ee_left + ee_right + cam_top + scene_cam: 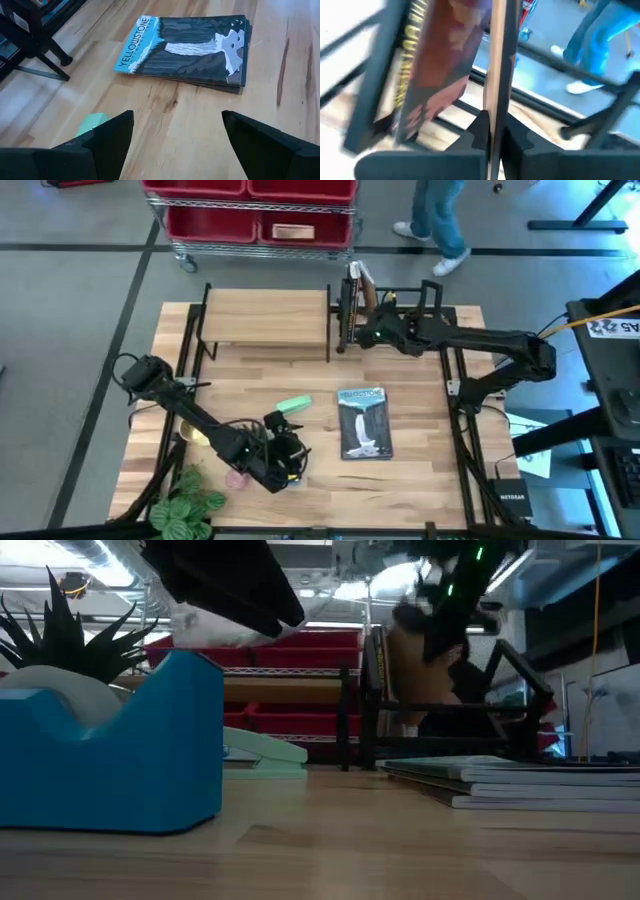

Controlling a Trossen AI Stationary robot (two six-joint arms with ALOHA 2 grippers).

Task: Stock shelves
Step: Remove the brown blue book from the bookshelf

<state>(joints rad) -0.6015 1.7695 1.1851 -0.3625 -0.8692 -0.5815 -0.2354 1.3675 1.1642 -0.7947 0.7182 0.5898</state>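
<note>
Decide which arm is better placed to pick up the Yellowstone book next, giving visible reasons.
Probably left: its open gripper faces the Yellowstone book, while the right gripper is shut on a thin book at the black rack.

Wooden table [420,480]; shelf [265,320], books [363,422]

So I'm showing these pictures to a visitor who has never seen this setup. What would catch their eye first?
Probably the right tool at the black book rack on the table's far side, shut on a thin book held upright on its edge among the rack's bars. Next, the Yellowstone book stack lying flat mid-table. The left tool hangs open over the near-left wood, beside a green stapler.
</note>
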